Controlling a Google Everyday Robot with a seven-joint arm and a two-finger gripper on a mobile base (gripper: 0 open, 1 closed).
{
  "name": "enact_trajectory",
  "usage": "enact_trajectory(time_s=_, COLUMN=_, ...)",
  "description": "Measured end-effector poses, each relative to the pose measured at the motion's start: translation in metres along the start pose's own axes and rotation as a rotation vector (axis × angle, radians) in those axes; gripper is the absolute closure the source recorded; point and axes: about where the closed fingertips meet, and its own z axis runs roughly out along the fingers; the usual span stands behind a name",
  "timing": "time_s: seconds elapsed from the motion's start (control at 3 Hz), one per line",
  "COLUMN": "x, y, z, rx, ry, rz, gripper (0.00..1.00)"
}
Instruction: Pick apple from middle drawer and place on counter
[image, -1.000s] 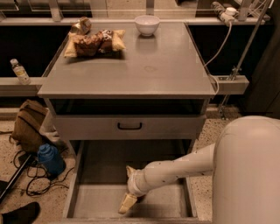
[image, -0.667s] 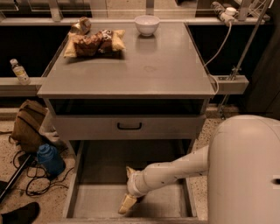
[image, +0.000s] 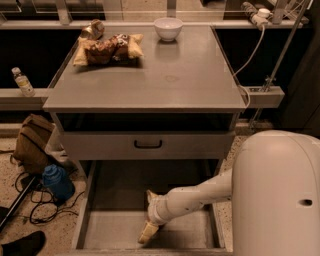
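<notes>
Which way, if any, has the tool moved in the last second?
No. The tool is at the same spot in the middle drawer, just as far below the black handle.

High front view — claw (image: 148, 220) in drawer (image: 115, 200)
</notes>
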Motion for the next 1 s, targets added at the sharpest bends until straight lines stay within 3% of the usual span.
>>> enact_trajectory(time_s=1.0, x=0.013, y=0.003, z=0.000, rx=-0.003, ry=0.019, rz=0.000, gripper=0.00)
